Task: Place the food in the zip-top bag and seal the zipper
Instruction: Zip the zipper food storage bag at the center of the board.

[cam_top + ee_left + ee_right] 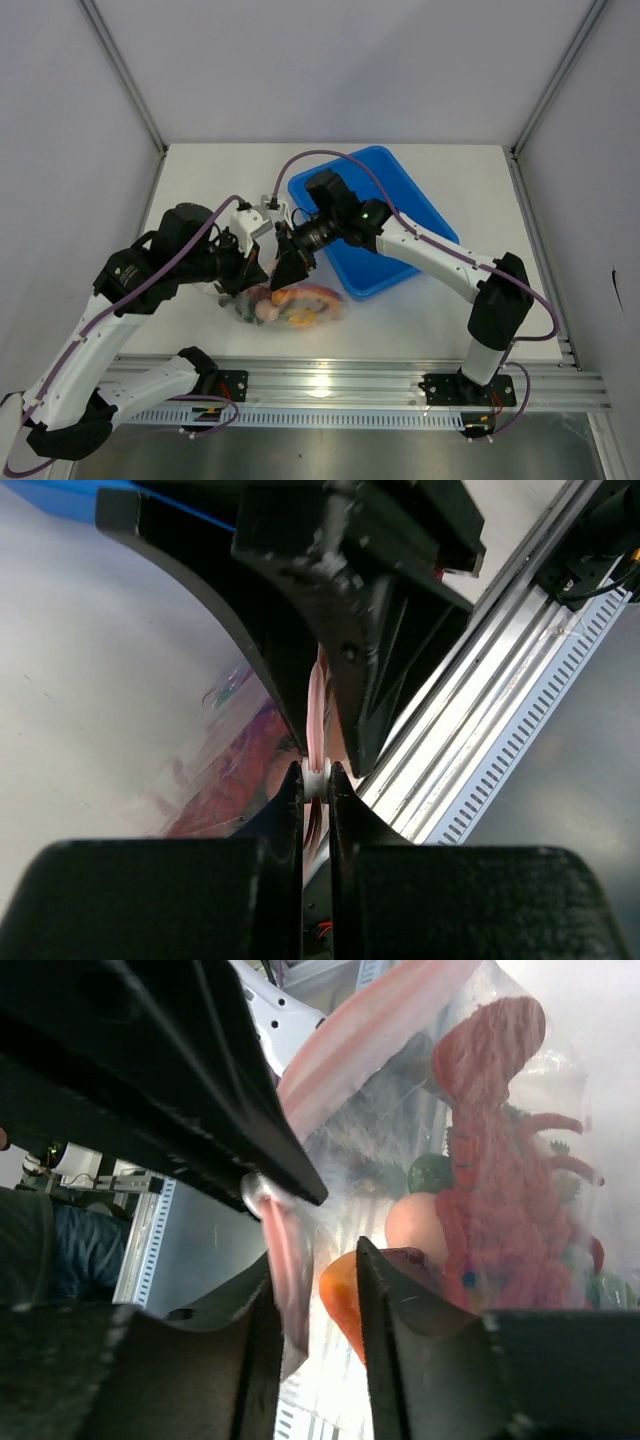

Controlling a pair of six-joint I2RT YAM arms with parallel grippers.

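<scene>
bag: crinkly clear plastic zip-top bag (328,304) lies on the white worktop (200,180), just beside the near left corner of the blue rectangular plastic tub (400,190).
food: small toy foods (272,308) inside the bag; red knobbly piece (500,1160), orange piece (338,1305) and pale round piece (415,1225) show through the film.
zipper: thin pink-red strip (316,705) stands on edge over the bag, carrying a small white slider (316,773).
left gripper (316,780): jaws clamped on the slider.
right gripper (315,1255): jaws straddle the strip on the slider's tub side with a narrow gap; cannot tell whether they pinch it.
</scene>
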